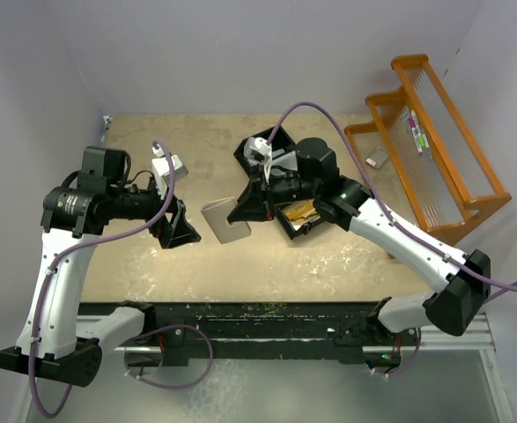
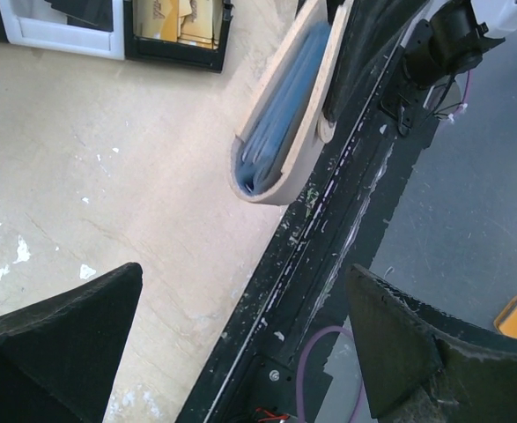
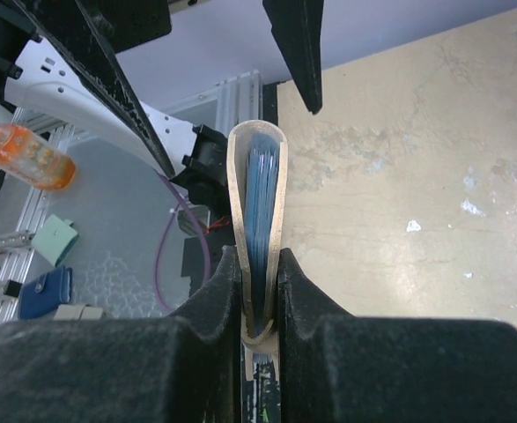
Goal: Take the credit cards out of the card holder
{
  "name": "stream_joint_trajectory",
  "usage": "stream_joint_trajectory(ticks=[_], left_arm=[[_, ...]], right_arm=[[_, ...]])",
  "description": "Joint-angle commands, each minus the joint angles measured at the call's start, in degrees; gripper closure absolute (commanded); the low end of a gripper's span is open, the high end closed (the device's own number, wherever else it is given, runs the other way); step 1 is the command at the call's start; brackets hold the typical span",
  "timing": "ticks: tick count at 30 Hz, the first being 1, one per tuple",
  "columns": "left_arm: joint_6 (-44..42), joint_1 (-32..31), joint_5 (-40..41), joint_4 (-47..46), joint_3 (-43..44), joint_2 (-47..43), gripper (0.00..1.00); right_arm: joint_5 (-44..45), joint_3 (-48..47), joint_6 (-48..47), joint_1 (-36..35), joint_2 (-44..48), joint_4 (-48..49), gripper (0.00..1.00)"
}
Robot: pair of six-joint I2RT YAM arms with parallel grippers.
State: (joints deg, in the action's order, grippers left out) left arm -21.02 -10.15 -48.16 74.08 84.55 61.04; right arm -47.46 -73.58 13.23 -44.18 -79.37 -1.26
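Note:
My right gripper (image 1: 247, 210) is shut on the card holder (image 1: 225, 220), a folded tan wallet held on edge high over the table's middle. In the right wrist view the holder (image 3: 237, 189) is clamped between my fingers (image 3: 214, 291), and blue card edges (image 3: 261, 189) show inside it. My left gripper (image 1: 175, 231) is open and empty, a short way left of the holder. In the left wrist view the holder (image 2: 306, 132) hangs ahead with blue cards (image 2: 280, 115) inside, and my two fingers (image 2: 60, 344) stand wide apart.
A black compartment tray (image 1: 286, 225) with gold cards (image 1: 300, 211) lies right of the holder, under the right arm; it also shows in the left wrist view (image 2: 174, 55). An orange wire rack (image 1: 430, 132) stands at the back right. The table's black front rail (image 1: 267, 317) is close.

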Motion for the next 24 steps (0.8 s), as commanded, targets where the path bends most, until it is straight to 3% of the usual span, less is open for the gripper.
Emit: stream_joint_trajectory(ticks=[1, 9, 24], left_arm=[[0.01, 0.13, -2.89, 0.12, -0.42, -1.61, 0.01], [4.07, 0.13, -5.68, -5.93, -1.35, -2.58, 0.01], [12.72, 0.13, -9.86, -14.44, -2.76, -5.86, 0.01]], right_arm=[[1.01, -4.37, -0.01, 0.62, 1.56, 1.5, 1.0], [2.04, -5.87, 12.73, 1.28, -0.78, 16.89, 1.0], [6.06, -5.23, 23.94, 1.38, 0.16, 26.46, 1.0]])
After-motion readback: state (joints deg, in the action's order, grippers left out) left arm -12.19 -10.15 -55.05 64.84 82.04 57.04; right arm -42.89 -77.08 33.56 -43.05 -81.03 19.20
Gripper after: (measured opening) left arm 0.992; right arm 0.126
